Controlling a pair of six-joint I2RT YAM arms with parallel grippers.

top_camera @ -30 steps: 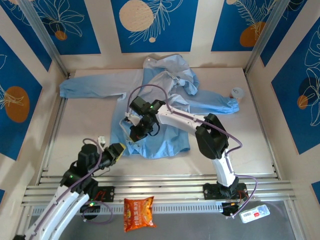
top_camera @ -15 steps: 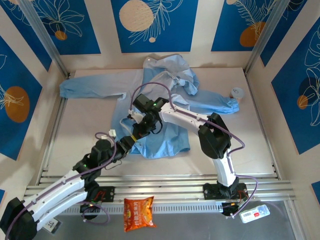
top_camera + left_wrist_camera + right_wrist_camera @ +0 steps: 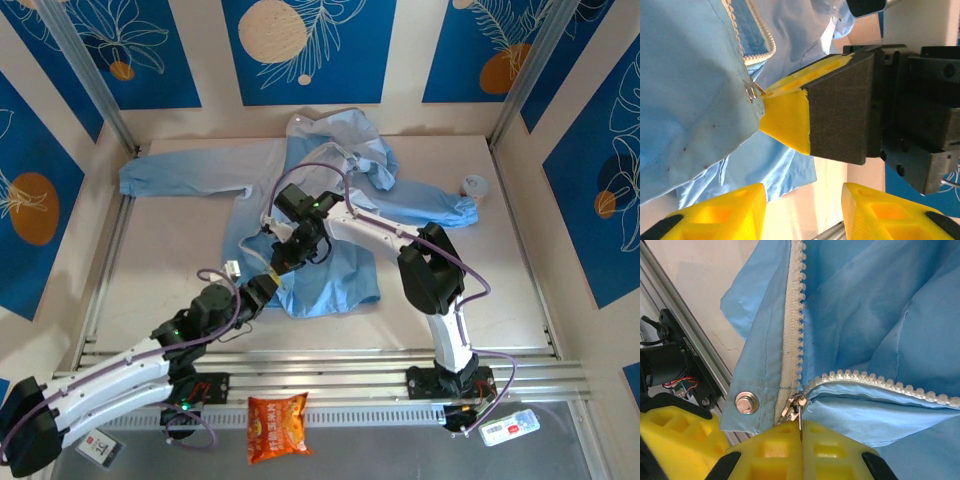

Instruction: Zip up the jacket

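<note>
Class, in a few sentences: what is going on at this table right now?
The right gripper is shut on the zipper pull at the bottom hem of the light-blue jacket, which lies on the table. Above it the zipper teeth are apart, so the zip is barely started. The left gripper hovers open close by, holding nothing.

Jacket (image 3: 340, 285): 1
Sleeves: 2, the left sleeve (image 3: 180, 172) and the right sleeve (image 3: 430, 210)
Slider (image 3: 794, 407): 1
Tooth rows: 2, the long row (image 3: 797, 315) and the side row (image 3: 875, 382)
Snap (image 3: 745, 403): 1
Arms: 2, the left arm (image 3: 205, 312) and the right arm (image 3: 430, 275)
Grippers: 2, the left gripper (image 3: 804, 197) and the right gripper (image 3: 801, 432)
Snack bag (image 3: 276, 425): 1
Cup (image 3: 473, 186): 1
White box (image 3: 509, 427): 1
</note>
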